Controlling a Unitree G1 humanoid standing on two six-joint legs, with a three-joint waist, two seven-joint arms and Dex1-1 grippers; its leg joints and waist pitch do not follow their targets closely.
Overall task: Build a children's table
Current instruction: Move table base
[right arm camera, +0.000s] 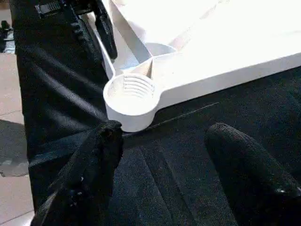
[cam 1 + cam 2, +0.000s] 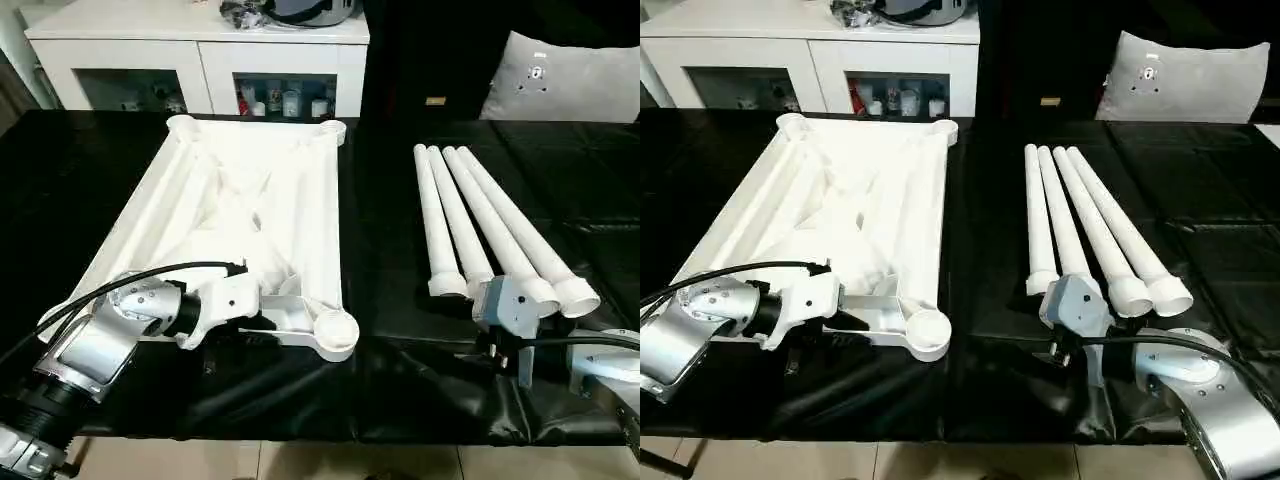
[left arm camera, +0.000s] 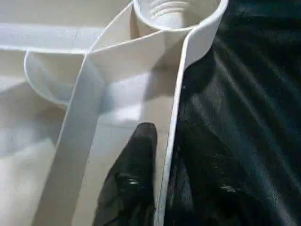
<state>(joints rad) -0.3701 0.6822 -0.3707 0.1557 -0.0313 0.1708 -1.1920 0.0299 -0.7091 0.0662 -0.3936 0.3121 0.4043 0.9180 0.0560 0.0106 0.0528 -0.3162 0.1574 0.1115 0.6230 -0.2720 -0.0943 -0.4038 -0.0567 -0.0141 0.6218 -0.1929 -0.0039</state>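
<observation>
Honestly, much of my left hand [image 3: 155, 188] is hard to read: from the head its fingers are tucked behind the white wrist housing, and in the left wrist view one black finger lies inside the tabletop's near edge wall while the other is a dark shape outside it, blending into the black cover. The two sit either side of that thin wall, slightly open around it. The tabletop [image 2: 240, 220] lies upside down on the left of the bench [image 2: 390, 260], ribs up, smooth glossy white plastic with rounded corners. Its near corner socket [image 2: 335, 330] is a round cup, threaded inside. My right hand [image 1: 164, 136] holds nothing, its two rounded black fingers spread wide above the wrinkled, shiny black sheet, pointing toward that socket; their bases run off the picture's edge. Four legs [image 2: 490, 225] lie side by side to the right, long white tubes with flared collars toward me; my right wrist covers part of the collars of the middle ones. Behind stands a white cabinet [image 2: 200, 50] with glass doors.
</observation>
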